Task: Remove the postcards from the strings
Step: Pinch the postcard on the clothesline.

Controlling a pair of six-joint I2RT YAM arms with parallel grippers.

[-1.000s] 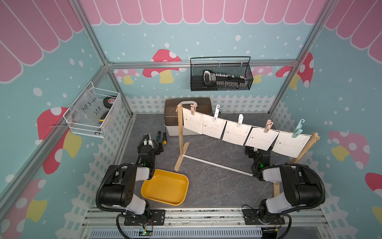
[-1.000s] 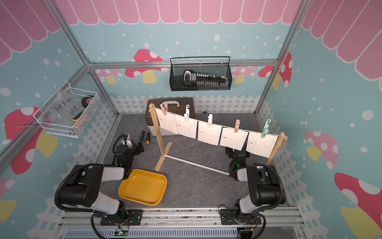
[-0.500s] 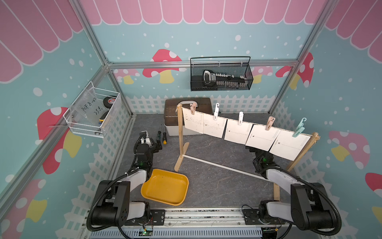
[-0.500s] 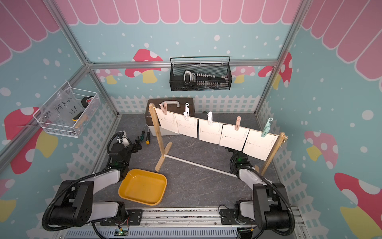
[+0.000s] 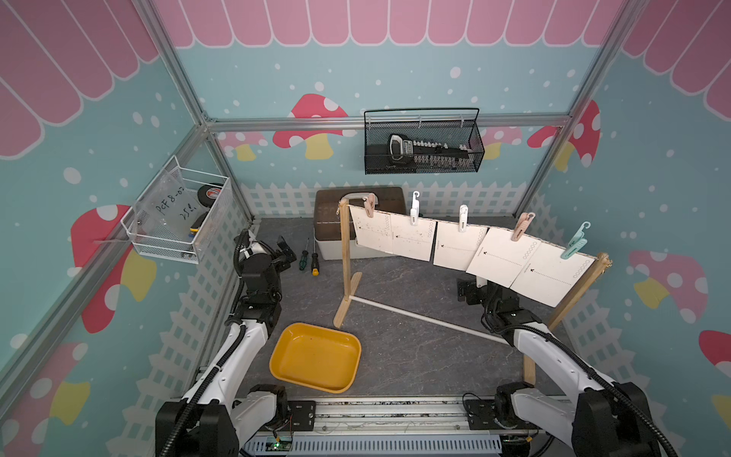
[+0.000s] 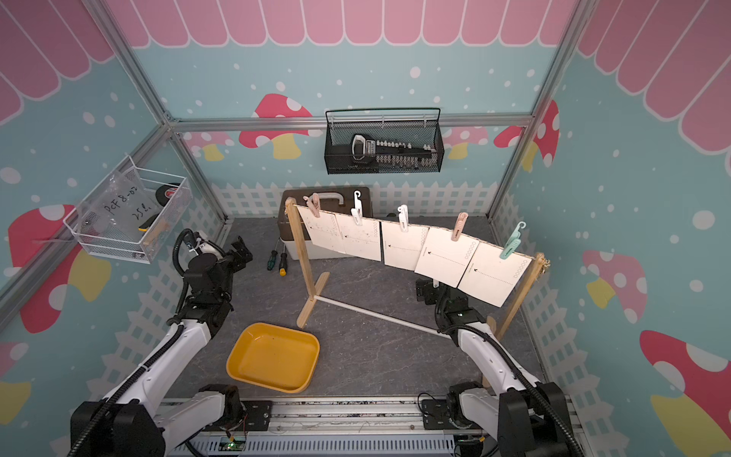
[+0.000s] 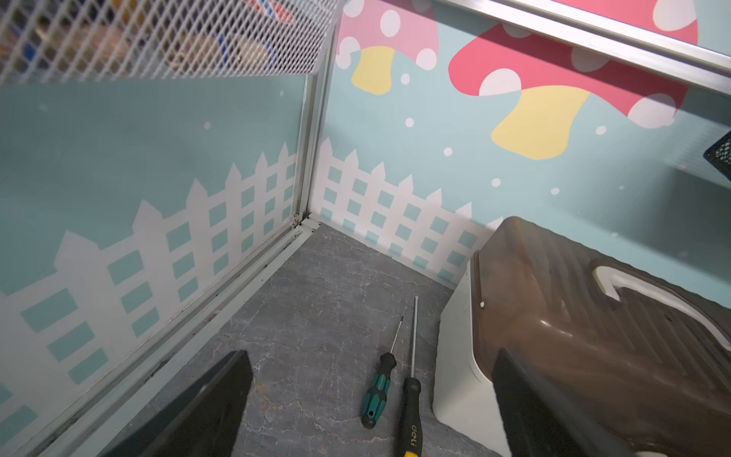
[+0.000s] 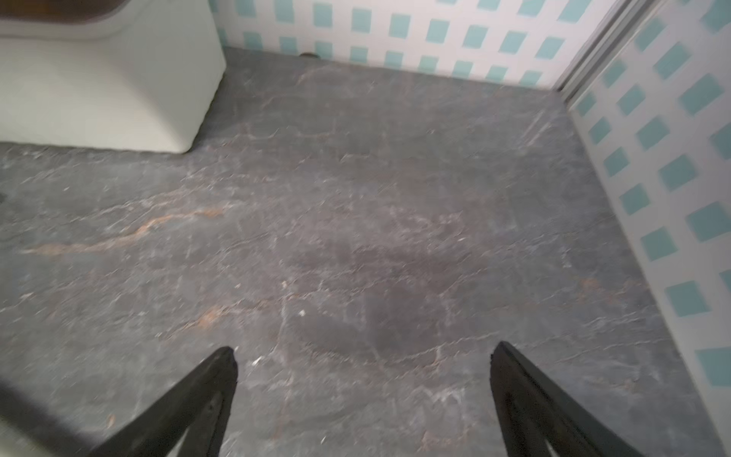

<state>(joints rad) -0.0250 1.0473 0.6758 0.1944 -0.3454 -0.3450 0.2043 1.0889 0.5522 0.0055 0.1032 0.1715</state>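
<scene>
Several cream postcards (image 5: 455, 247) (image 6: 403, 247) hang in a row from the strings (image 5: 490, 228) (image 6: 433, 228), one twine between two wooden posts, each held by a pastel peg (image 5: 522, 225). My left gripper (image 5: 286, 247) (image 6: 241, 251) is open by the left wall, left of the near post and well clear of the cards. In its wrist view the left gripper (image 7: 370, 356) holds nothing. My right gripper (image 5: 468, 291) (image 6: 425, 291) is open low behind the cards, partly hidden by them. In its wrist view the right gripper (image 8: 366, 348) frames only bare floor.
A yellow tray (image 5: 358, 348) lies on the floor in front of the left post. Two screwdrivers (image 5: 308, 261) (image 7: 377, 391) lie beside a white box with a brown lid (image 5: 328, 221) (image 7: 459, 356). A white rod (image 5: 415, 316) joins the posts' feet. Wire baskets hang on the walls.
Both arms have unfolded from low, tucked poses and reached toward the back; the left gripper has risen near the left wall, the right has slid under the cards. The right-hand postcards have shifted and tilted.
</scene>
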